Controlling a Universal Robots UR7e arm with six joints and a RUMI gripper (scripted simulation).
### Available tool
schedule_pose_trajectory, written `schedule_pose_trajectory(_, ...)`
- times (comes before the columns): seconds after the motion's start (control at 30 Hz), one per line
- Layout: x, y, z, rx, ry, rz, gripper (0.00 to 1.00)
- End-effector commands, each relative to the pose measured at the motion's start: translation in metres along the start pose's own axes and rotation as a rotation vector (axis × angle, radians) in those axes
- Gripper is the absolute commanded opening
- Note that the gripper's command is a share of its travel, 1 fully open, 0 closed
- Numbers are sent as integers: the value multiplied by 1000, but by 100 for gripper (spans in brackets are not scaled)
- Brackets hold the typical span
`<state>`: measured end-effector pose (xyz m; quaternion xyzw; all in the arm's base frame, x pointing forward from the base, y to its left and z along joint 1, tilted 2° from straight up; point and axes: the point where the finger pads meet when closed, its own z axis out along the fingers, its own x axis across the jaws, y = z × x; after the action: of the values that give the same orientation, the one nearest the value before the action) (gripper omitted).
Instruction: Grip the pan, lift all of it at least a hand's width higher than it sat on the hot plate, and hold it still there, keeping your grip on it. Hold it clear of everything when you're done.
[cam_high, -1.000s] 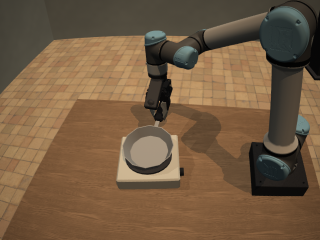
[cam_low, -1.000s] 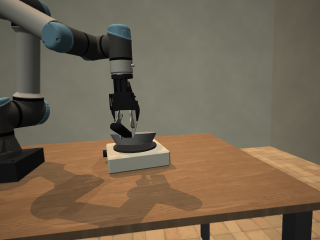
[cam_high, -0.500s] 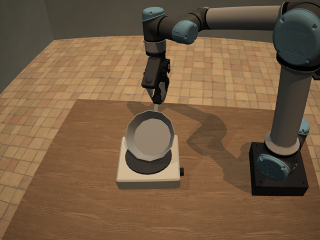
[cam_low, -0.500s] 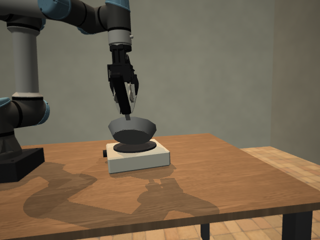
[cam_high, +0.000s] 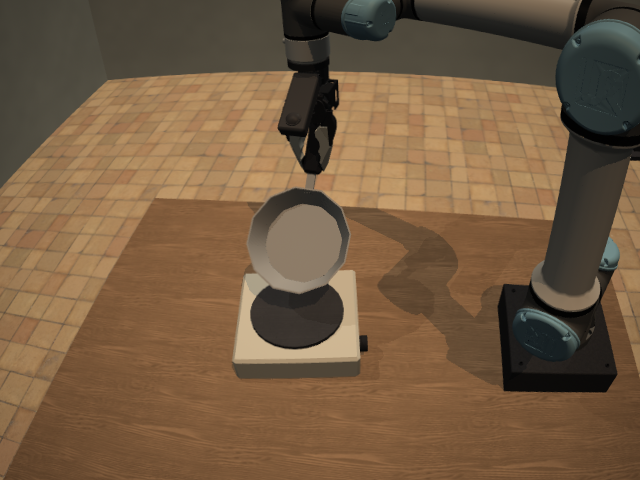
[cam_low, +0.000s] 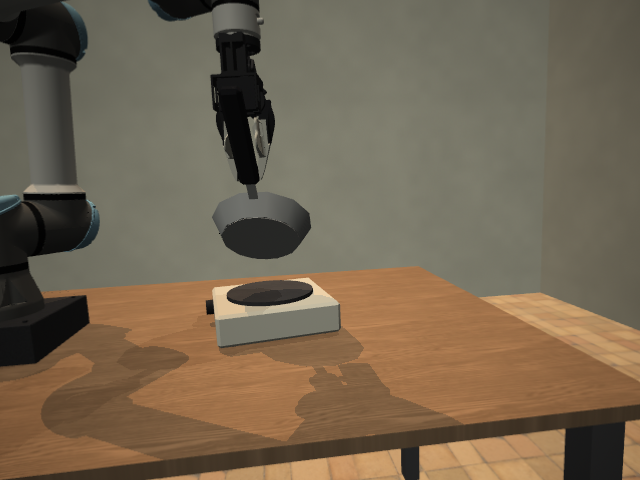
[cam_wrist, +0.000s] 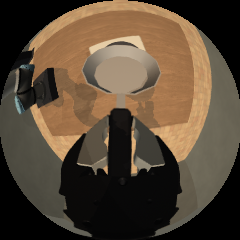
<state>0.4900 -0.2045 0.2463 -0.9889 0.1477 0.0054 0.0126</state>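
The grey pan (cam_high: 298, 240) hangs in the air well above the hot plate (cam_high: 296, 324), tilted with its bowl lower than its handle. In the exterior view the pan (cam_low: 262, 225) is clear of the hot plate (cam_low: 273, 307) with a wide gap between them. My gripper (cam_high: 311, 166) is shut on the pan's black handle, which runs up between the fingers. The wrist view shows the gripper (cam_wrist: 120, 131) around the handle, with the pan (cam_wrist: 121, 75) ahead and the hot plate's corner (cam_wrist: 131, 42) beyond it.
The hot plate has a dark round burner and a small black knob (cam_high: 363, 343) on its right side. The arm's black base (cam_high: 558, 338) stands at the table's right. The wooden table's edges drop to a tiled floor.
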Motion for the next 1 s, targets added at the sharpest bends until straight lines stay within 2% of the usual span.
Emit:
schedule_pose_trajectory(0.0, 0, 0, -15, 0, 0, 0, 0)
schedule_pose_trajectory(0.27, 0, 0, -28, 0, 0, 0, 0)
schedule_pose_trajectory(0.97, 0, 0, -29, 0, 0, 0, 0)
